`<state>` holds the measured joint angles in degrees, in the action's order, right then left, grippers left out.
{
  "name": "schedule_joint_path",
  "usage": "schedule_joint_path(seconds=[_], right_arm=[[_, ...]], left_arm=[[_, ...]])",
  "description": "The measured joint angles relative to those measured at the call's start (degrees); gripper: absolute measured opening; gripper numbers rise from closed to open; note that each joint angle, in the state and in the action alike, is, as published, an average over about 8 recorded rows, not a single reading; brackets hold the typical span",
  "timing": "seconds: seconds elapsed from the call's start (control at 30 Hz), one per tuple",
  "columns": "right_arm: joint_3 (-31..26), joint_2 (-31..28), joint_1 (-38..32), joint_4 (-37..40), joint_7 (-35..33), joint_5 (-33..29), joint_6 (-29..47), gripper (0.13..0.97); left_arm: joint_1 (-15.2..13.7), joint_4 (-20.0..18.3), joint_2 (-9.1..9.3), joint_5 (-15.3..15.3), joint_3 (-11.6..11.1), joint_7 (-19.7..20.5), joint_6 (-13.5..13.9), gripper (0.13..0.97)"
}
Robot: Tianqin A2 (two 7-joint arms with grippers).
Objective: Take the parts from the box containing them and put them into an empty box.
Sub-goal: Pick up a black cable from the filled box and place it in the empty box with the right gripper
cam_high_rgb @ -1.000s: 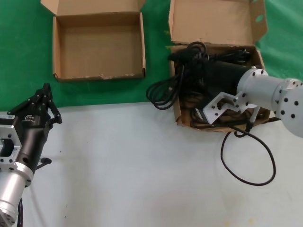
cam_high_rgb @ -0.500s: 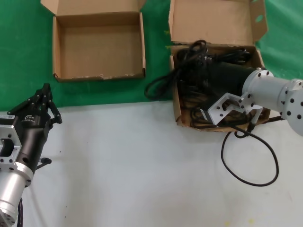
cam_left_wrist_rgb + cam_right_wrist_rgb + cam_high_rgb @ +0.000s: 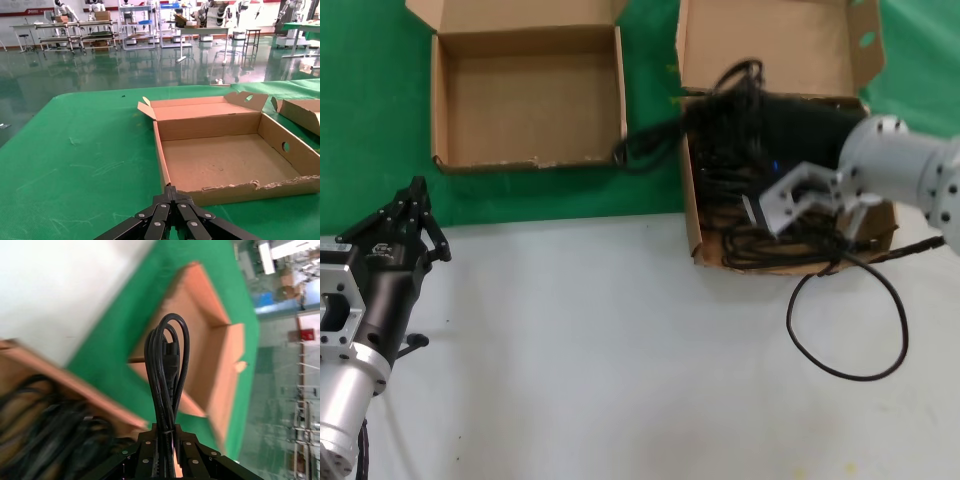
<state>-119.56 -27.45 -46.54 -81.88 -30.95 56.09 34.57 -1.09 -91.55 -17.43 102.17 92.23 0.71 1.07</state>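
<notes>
Pinching a looped power cord (image 3: 167, 365), the right hand (image 3: 165, 437) hangs over the larger box (image 3: 695, 215).

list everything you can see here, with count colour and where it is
power cord bundle: one, black, clamped in the right gripper, its loop sticking out over the left edge of the full box
remaining power cords: several, black, piled in the full box, one loop trailing onto the white table
full box: one, brown cardboard, on the right, tall back flap
empty box: one, brown cardboard, shallow, on the green mat at left
green mat: one, far half of the table
white table: one, near half
left gripper: black, shut, parked at left near the mat edge
right gripper: black, over the full box
</notes>
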Motion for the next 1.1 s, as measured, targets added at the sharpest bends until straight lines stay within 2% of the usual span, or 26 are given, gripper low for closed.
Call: schedule_joint_path(seconds=[0.23,0.53,0.73,1.1], right_arm=[[1.6,4.0,-4.0,-2.3,9.1,-5.9,5.0,0.206],[1.0,13.7,-8.7,4.2,16.7,-12.2,6.0,0.205],[-0.2,19.2,-10.4,11.6,16.9,-12.3,2.7,0.205],[-2.0,25.5,-12.9,24.9,12.1,-7.9,-6.6,0.208]], left_arm=[[0.0,0.0,0.0,0.0,0.0,0.0,0.0,0.145],[0.0,0.0,0.0,0.0,0.0,0.0,0.0,0.145],[0.0,0.0,0.0,0.0,0.0,0.0,0.0,0.145],[0.0,0.0,0.0,0.0,0.0,0.0,0.0,0.145]])
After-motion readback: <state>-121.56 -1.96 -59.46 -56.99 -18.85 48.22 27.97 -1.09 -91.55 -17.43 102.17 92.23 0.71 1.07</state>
